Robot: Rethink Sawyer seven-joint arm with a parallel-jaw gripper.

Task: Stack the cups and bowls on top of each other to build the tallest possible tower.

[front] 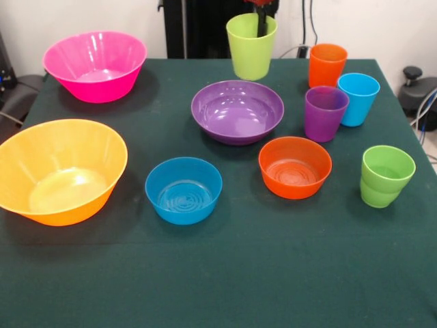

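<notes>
Green table (218, 273); claw (262, 20) reaches down into raised lime-yellow cup (250, 51), one finger inside; grasp state unclear.

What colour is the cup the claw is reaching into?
Lime-yellow. The cup shows best in the front view, at the table's far edge.

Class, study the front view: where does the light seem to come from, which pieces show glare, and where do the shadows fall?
Front view: lighting is soft and from above; pale sheen sits on the floors of the pink bowl, yellow-orange bowl and purple bowl; faint, short shadows lie on the green cloth beside each piece; the translucent lime-yellow cup lets a dark gripper part show inside it.
</notes>
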